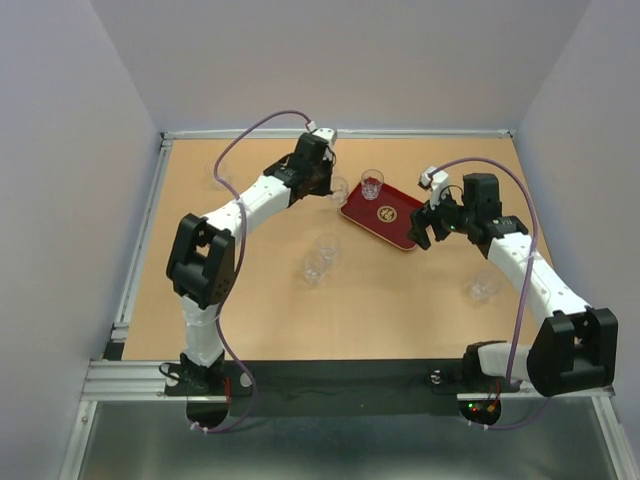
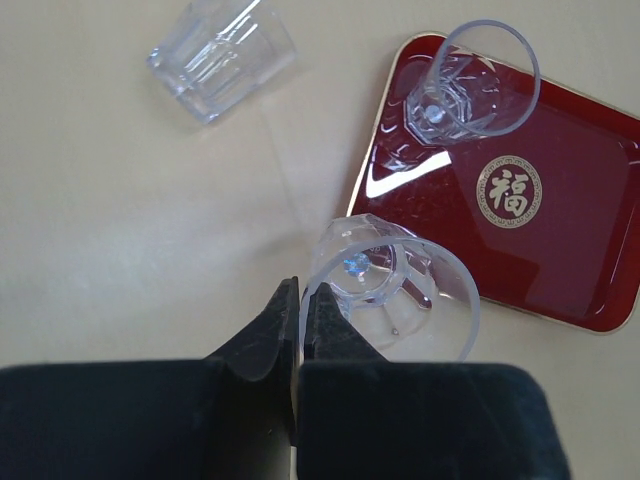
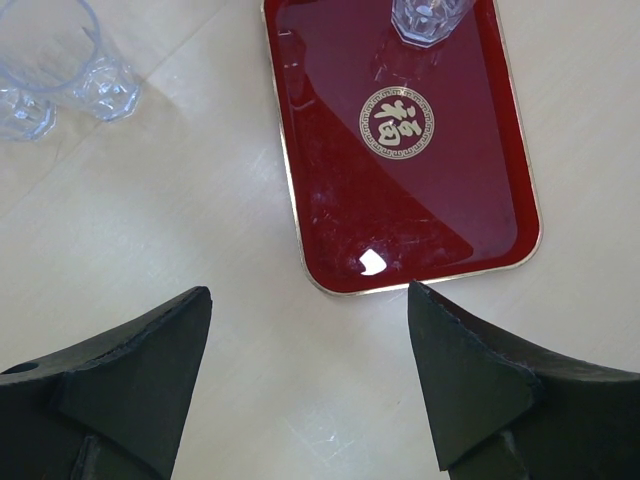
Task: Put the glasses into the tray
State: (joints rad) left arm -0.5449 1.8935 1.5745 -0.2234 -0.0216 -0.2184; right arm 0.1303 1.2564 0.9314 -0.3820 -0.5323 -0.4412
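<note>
The dark red tray with a gold emblem lies on the table at the back right of centre. One clear glass stands upright in its far corner; it also shows in the left wrist view. My left gripper is shut on the rim of a second glass, one finger inside and one outside, just off the tray's left edge. My right gripper is open and empty over bare table at the tray's near short end.
Two glasses stand together at the table's middle, and also show in the right wrist view. One glass sits beside my right forearm. Another glass is at the far left; the left wrist view shows one on its side.
</note>
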